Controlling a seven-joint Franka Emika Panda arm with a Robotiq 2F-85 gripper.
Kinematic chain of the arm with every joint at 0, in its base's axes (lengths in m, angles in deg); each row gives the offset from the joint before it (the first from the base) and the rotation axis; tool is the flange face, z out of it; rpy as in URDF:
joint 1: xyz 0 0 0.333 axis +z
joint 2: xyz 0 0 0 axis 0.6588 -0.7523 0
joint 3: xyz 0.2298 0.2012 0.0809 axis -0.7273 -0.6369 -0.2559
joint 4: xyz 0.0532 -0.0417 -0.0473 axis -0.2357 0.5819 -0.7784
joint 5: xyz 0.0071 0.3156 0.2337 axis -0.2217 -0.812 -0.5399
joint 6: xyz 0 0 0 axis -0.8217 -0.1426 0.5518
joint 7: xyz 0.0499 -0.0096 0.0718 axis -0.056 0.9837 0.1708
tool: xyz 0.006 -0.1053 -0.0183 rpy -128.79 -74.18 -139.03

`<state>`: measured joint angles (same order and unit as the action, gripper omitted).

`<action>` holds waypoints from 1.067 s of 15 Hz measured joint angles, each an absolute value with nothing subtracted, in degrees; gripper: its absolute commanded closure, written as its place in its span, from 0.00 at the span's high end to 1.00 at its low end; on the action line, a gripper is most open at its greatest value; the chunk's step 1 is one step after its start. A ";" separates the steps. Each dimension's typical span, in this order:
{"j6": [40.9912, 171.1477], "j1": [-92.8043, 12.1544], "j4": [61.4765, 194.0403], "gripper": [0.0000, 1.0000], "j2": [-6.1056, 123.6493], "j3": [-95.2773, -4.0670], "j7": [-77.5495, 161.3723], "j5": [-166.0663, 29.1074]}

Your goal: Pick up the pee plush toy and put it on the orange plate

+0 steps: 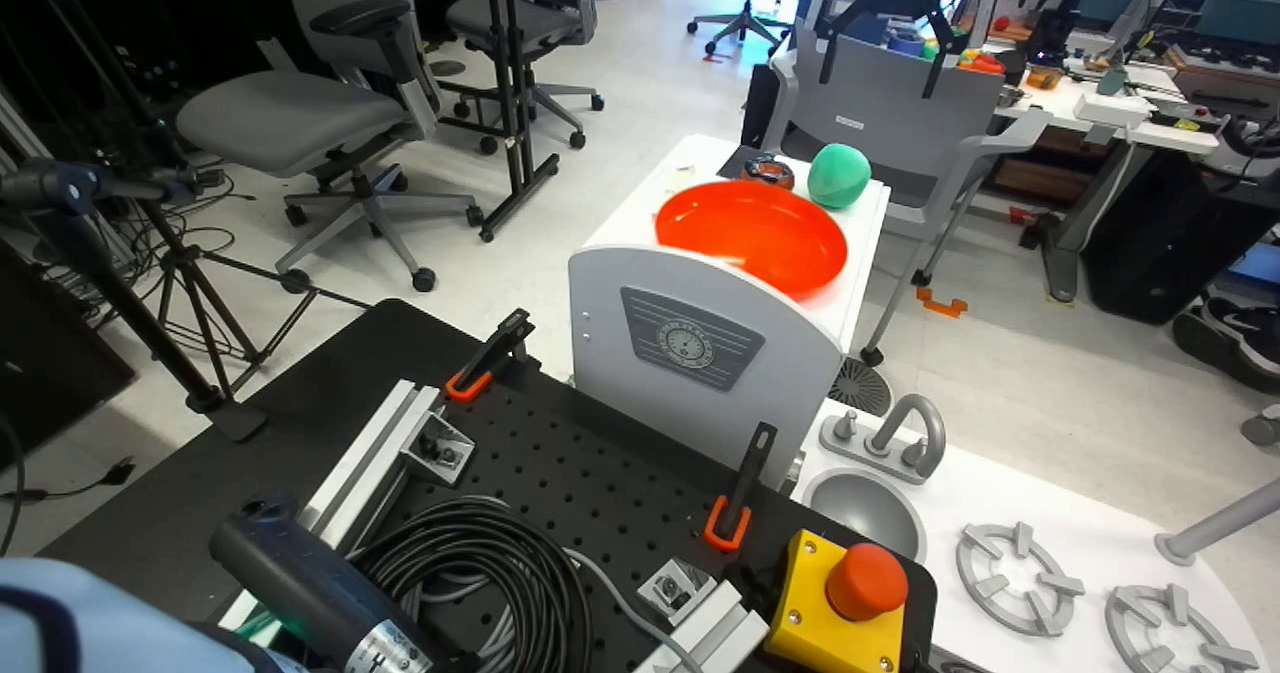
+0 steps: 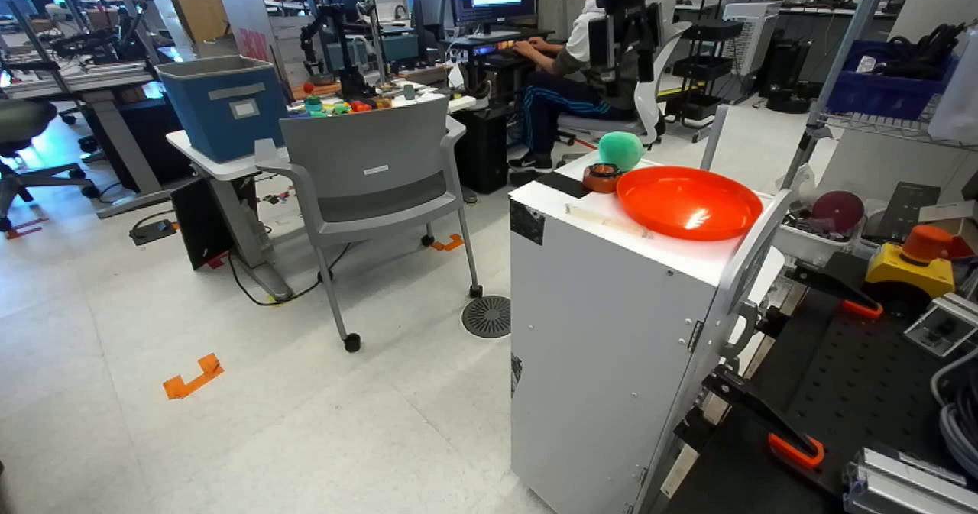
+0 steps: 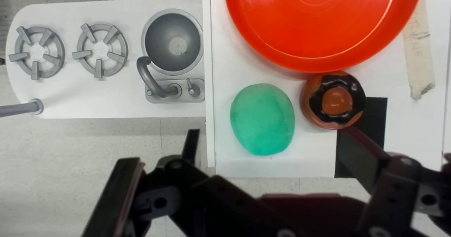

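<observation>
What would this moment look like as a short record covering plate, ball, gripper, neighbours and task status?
Orange plate: on the white cabinet top
Green ball: on the same top, a visible gap between it and the plate
Brown and black round thing: beside the ball; contact with the plate unclear
Gripper: open, holding nothing
Nearby: toy sink, two toy burners, yellow box with a red button
Task status: ball not yet picked up or on the plate
</observation>
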<state>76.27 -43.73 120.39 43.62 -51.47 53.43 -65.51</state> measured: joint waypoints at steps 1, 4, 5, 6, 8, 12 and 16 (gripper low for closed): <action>76.29 -43.57 120.36 1.00 43.46 -51.47 53.29 -65.25; 76.34 -43.26 120.17 1.00 43.14 -51.47 53.05 -64.74; 76.34 -43.23 120.04 1.00 43.05 -51.47 53.05 -64.64; 76.34 -43.24 119.89 1.00 42.94 -51.47 53.05 -64.54; 76.34 -43.22 119.60 1.00 42.64 -51.47 53.05 -64.13; 76.35 -42.77 118.89 1.00 41.23 -51.47 53.04 -62.73; 76.34 -41.36 117.72 1.00 38.61 -51.46 51.90 -60.08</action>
